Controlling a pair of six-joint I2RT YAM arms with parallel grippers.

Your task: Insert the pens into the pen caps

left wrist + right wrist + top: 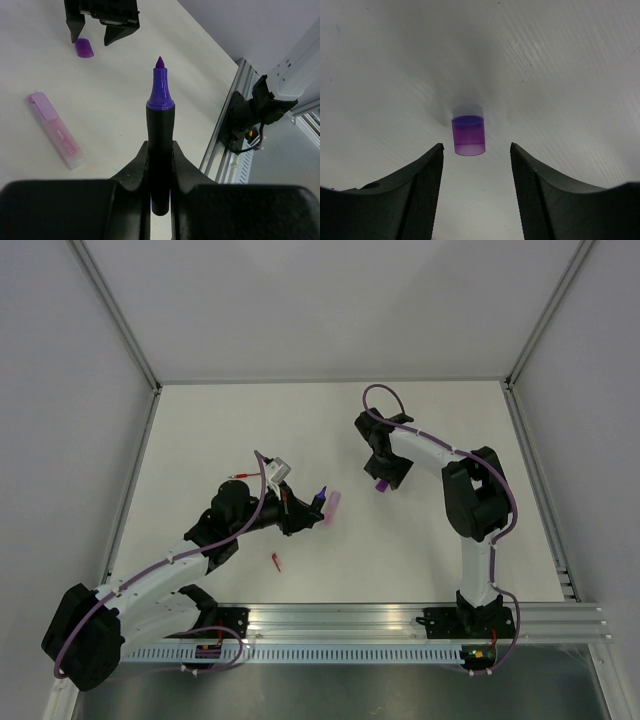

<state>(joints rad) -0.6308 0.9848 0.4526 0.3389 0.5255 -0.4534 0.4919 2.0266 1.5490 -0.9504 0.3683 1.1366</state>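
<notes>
My left gripper [160,150] is clamped on the dark-barrelled plastic marker with a purple felt tip [160,100], gripped low on the barrel so the tip end stands clear ahead of the jaws. It is light and stiff, but the barrel is smooth and round, so I judge it could slide back through the pads when pressed into a cap. A hold nearer the tip would resist that better. The marker hangs over the middle of the desk, and the left arm reaches out long from the near-left corner.

The stubby translucent purple plastic cap [468,135] rests on the desk just right of the middle. It looks tiny, light and slick, and likely to skid if pinched off-centre. I would take it across its sides and leave the mouth free, though I cannot tell which end is open. My right gripper [476,146] hovers over it with jaws wide, one finger on either side, not touching. The right arm is folded at the elbow, with the wrist pointing down.

A pale pink translucent highlighter [55,131] lies flat near the marker. Two thin red pieces, one toward the left edge [238,477] and one toward the near edge [276,561], are too small to tell pen from cap
</notes>
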